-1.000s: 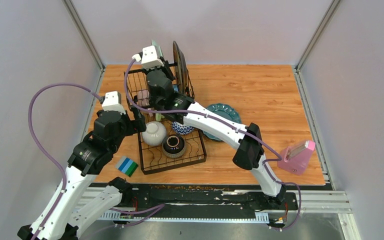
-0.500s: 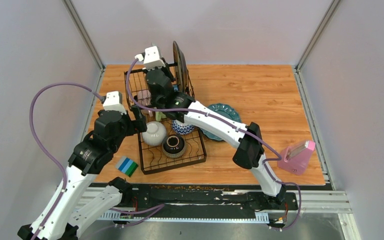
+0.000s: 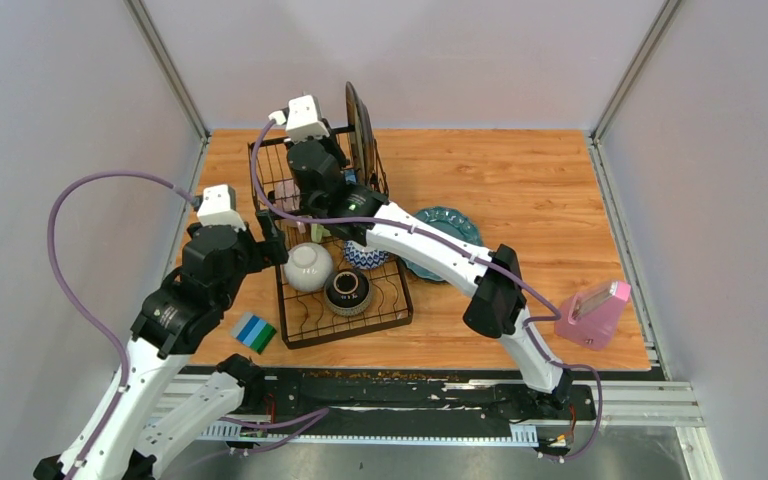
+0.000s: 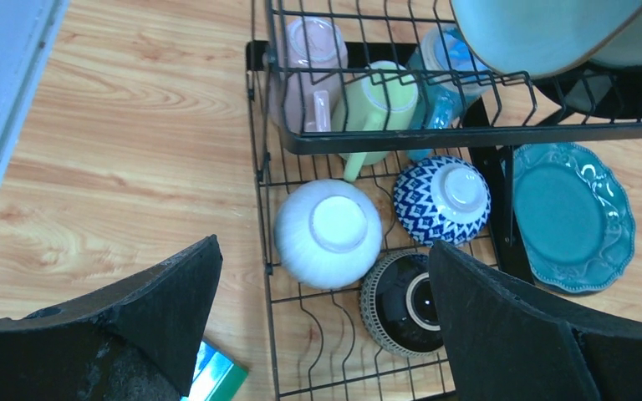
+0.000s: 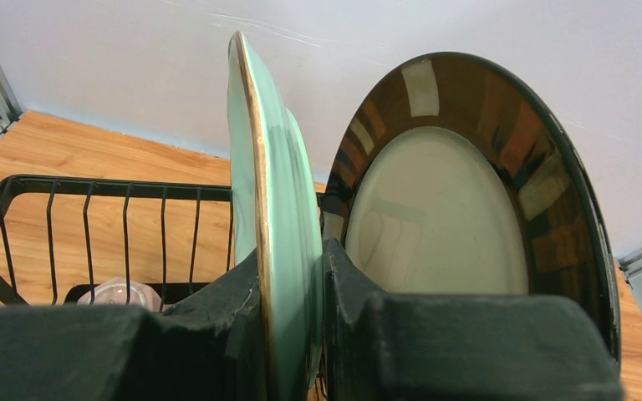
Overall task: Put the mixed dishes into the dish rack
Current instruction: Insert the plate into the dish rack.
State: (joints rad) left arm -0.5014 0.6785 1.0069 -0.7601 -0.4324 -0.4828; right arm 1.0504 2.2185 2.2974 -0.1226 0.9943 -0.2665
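Pale-green plate point(image 5: 277, 150), clamped upright in the right gripper point(image 5: 289, 269), should seat squarely in the dish rack point(image 5: 92, 185) before release; the left gripper point(image 4: 324, 255) gapes empty.

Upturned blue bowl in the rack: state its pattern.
The round ceramic bowl bears white zigzags on dark blue; clearest in the left wrist view.

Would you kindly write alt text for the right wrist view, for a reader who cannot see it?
The right gripper is shut on the rim of an upright pale green plate, seen edge-on. Close beside it stands a cream plate with a dark rim; the black rack and the wooden table show at left.
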